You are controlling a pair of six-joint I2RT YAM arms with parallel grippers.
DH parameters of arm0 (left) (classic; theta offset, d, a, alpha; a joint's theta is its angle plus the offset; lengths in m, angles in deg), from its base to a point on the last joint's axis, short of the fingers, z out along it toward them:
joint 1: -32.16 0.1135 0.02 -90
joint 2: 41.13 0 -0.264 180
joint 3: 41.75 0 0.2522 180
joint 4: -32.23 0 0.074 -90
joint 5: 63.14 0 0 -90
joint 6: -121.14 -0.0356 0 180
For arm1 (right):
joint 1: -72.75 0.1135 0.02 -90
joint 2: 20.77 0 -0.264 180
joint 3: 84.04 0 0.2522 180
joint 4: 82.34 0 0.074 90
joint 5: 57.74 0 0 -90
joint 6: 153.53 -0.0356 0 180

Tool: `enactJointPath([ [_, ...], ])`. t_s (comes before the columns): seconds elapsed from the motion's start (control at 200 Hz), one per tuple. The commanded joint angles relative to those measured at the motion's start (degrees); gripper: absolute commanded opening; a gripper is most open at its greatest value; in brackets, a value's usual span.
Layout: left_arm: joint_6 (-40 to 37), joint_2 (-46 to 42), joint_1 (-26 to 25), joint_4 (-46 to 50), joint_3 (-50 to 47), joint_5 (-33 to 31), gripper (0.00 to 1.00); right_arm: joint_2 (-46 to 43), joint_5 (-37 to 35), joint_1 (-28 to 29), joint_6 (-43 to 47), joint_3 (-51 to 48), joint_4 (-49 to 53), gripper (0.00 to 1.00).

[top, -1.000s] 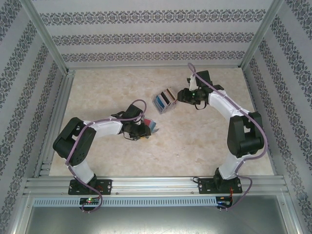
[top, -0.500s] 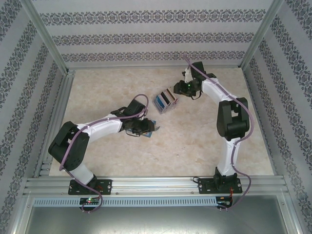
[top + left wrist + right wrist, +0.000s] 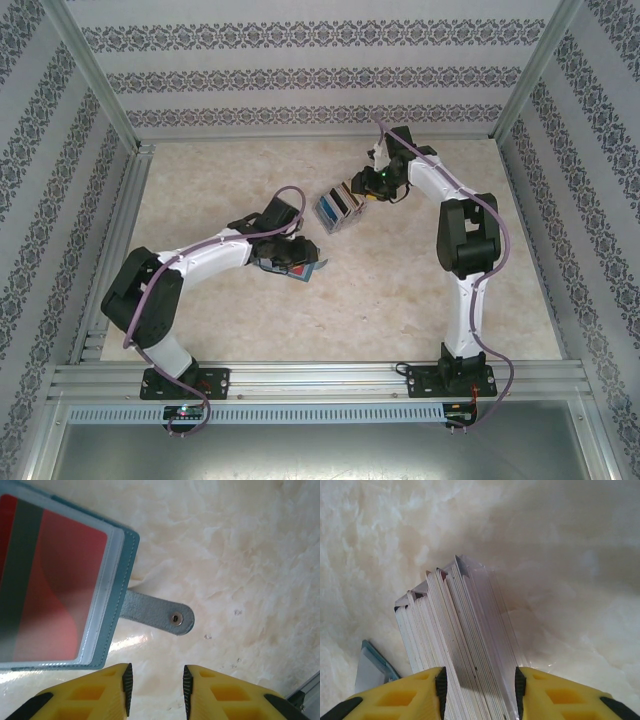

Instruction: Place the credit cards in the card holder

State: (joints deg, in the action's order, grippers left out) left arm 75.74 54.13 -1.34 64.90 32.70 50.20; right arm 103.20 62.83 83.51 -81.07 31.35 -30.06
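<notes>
Credit cards (image 3: 465, 620) stand stacked — below open fingers of right hand (image 3: 479, 675).

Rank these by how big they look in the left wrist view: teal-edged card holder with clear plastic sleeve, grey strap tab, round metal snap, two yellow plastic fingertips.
1. teal-edged card holder, though cropped.
2. The two yellow plastic fingertips, alike; cropped and nearest the camera, so unsure.
3. grey strap tab.
4. round metal snap.
</notes>
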Motion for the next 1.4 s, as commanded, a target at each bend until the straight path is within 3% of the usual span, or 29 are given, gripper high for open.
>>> enactJointPath([
  [0.0,-1.75,1.44,0.62,1.05,1.82,0.29,0.35,-0.15,1.47,0.98,1.49,1.78,1.46,0.43],
  [0.36,-1.53,3.17,0.62,0.07,3.43,1.48,0.35,2.12,0.47,3.02,2.4,4.69,3.78,0.43],
  [0.804,-0.96,4.2,0.62,-1.11,3.34,2.53,0.35,6.24,-6.37,4.86,5.38,9.91,8.85,0.43],
  [1.394,-0.84,4.5,0.62,-1.59,3.14,2.64,0.35,-0.99,-4.56,4.71,4.45,7.09,7.09,0.43],
])
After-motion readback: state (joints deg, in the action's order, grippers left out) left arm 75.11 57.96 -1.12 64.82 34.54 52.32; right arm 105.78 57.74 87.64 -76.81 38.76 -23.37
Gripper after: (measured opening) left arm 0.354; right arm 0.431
